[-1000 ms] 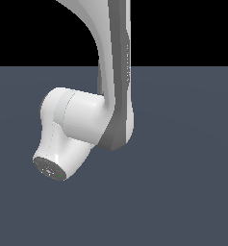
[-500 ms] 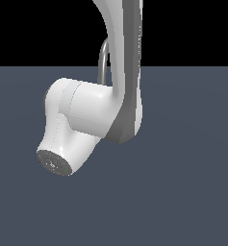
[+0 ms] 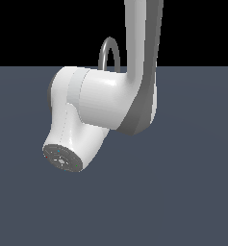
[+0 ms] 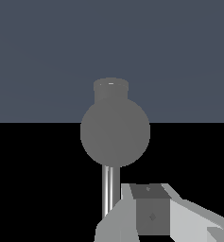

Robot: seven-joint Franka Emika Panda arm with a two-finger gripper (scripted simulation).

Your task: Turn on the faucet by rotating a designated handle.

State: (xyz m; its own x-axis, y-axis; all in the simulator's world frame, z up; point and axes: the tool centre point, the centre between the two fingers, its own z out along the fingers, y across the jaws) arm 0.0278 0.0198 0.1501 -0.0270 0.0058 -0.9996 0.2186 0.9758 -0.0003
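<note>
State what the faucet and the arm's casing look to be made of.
Faucet: probably matte grey metal; even dull grey, with one faint highlight on its cap. Its thin spout arch looks like shiny, polished metal. Arm casing: smooth white shell, likely plastic or painted metal, softly shaded, with darker grey panels.

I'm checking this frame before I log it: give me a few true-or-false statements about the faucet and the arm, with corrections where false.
1. In the exterior view, the arm hides most of the faucet. True: only the top of the arched spout shows above the white housing.
2. The faucet is bright red. False: it is grey.
3. The handle is plainly visible in the exterior view. False: the arm covers the faucet's base there, so the handle cannot be seen.
4. The wrist view shows a grey faucet with part of the tool in the foreground. True.
5. The tool is clearly clamped on the spout. False: only one part of it is in frame, and whether it is open or shut cannot be told.
</note>
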